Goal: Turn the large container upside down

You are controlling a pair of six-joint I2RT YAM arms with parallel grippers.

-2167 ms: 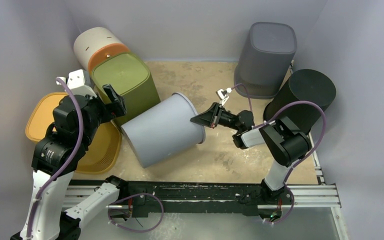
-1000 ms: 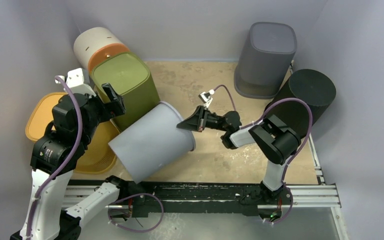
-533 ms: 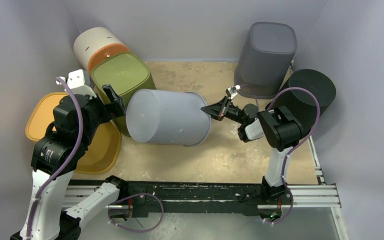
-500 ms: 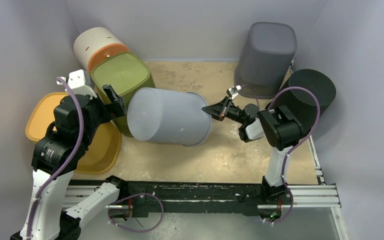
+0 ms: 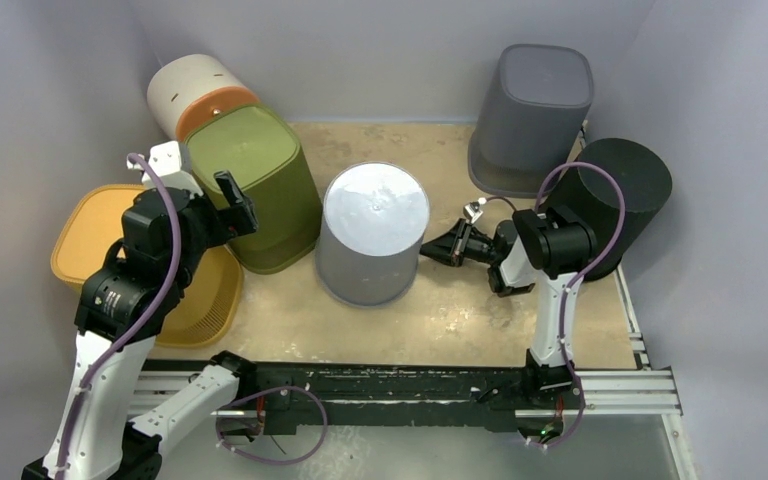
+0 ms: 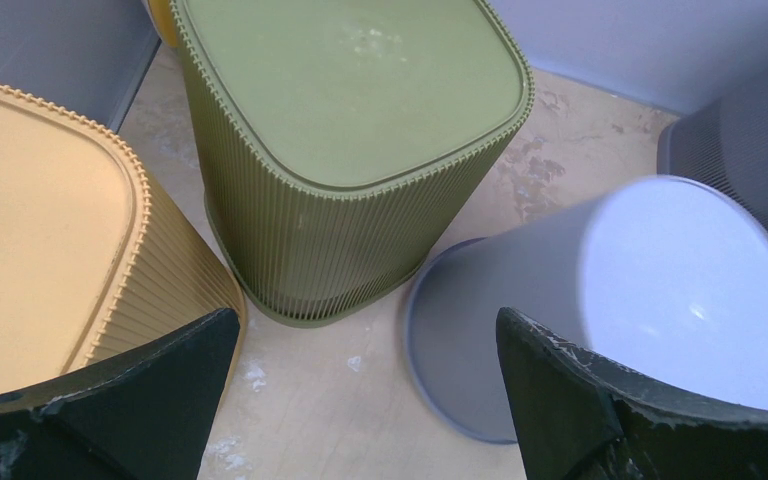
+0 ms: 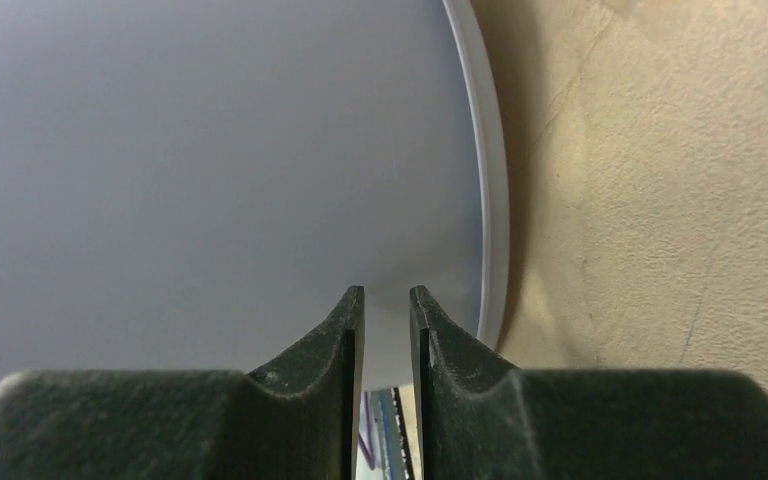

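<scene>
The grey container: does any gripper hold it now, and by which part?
Nothing is held. The right gripper, jaws slightly apart and empty, points at the grey container; the left gripper is wide open.

Large grey container [image 5: 373, 235], upside down, table centre

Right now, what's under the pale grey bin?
The bin stands mouth-down on the table. Only its upturned base and walls show; anything beneath is covered, so I cannot tell.
</scene>
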